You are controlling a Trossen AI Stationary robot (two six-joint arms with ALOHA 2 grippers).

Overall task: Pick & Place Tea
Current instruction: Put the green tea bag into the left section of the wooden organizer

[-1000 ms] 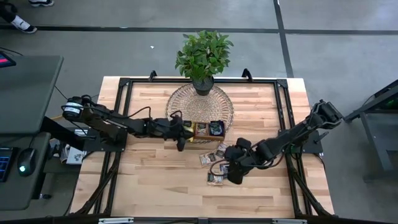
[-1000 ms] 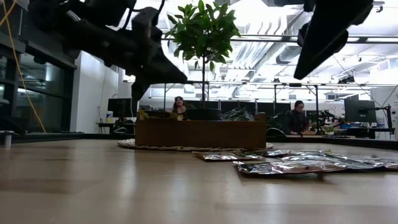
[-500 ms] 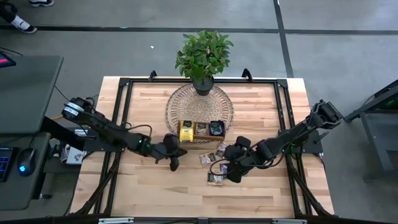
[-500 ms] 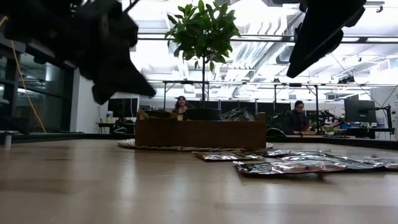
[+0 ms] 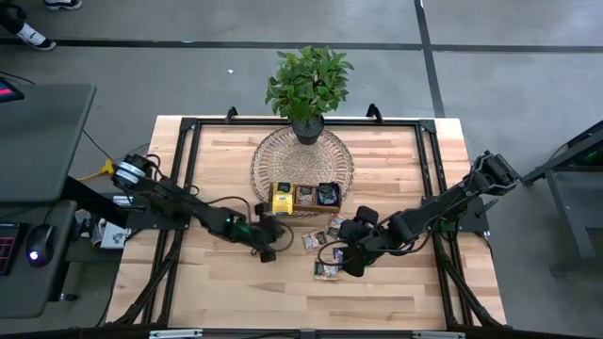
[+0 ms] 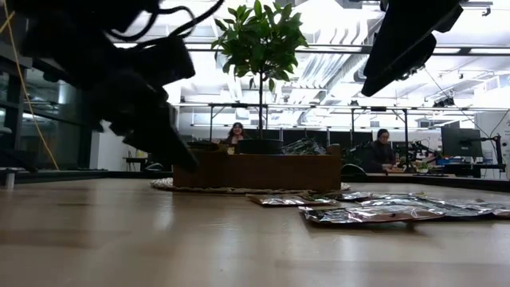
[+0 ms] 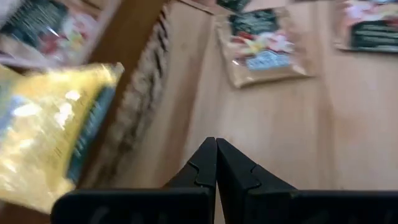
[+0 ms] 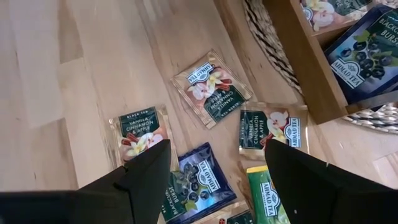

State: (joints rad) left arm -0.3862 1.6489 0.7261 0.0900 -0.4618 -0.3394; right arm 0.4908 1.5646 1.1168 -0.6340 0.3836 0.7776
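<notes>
Since the earlier frames, we see the left end effector [image 5: 267,252] has drawn back from the wooden tray [image 5: 303,215] and now hangs low over the bare desk [image 5: 226,301], just in front of the tray's left end. Its fingers [image 7: 211,163] are pressed together with nothing between them. We find the right end effector [image 5: 353,266] over the loose tea sachets [image 5: 326,247] lying flat on the desk in front of the tray's right end; its fingers [image 8: 149,173] stand wide apart and hold nothing. Its wrist view shows several vanilla-cinnamon sachets [image 8: 211,86] and a dark blue one [image 8: 198,182] spread beneath it. More sachets sit in the tray's compartments, a yellow one [image 5: 282,199] in the left. We note the tray rests on a woven mat [image 5: 273,151] that also carries a potted plant [image 5: 307,87].
</notes>
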